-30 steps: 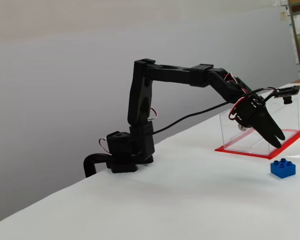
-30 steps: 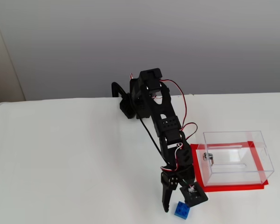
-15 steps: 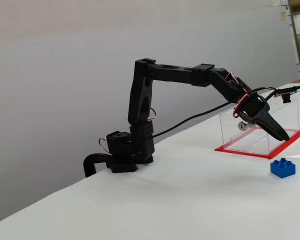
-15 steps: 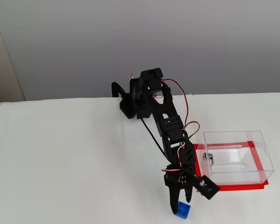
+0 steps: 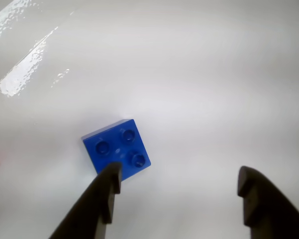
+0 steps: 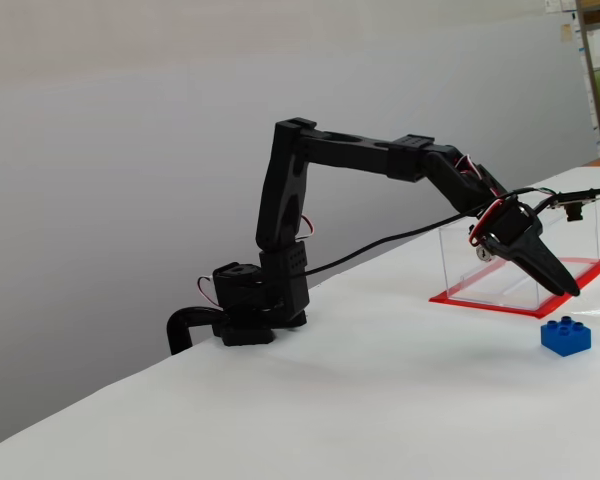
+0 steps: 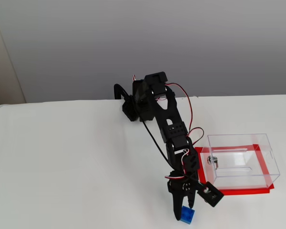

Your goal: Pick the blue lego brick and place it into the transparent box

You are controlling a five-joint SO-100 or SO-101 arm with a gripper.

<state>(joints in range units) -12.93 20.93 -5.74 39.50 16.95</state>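
Blue lego brick point(image 5: 116, 148) was seen lying flat on the white desk point(image 5: 199, 89), studs up, in the wrist view; the jaws were part open and held nothing; the left fingertip point(image 5: 111, 175) overlapped the brick's near edge, the right one stood well clear of it; contact could not be judged. The gripper point(image 6: 565, 290) was seen in a fixed view above the brick point(image 6: 565, 337), with a gap between them. The transparent box point(image 7: 240, 160), on its red base, stood just beside the arm point(image 7: 174, 129), near the brick point(image 7: 186, 214); the brick lay outside it.
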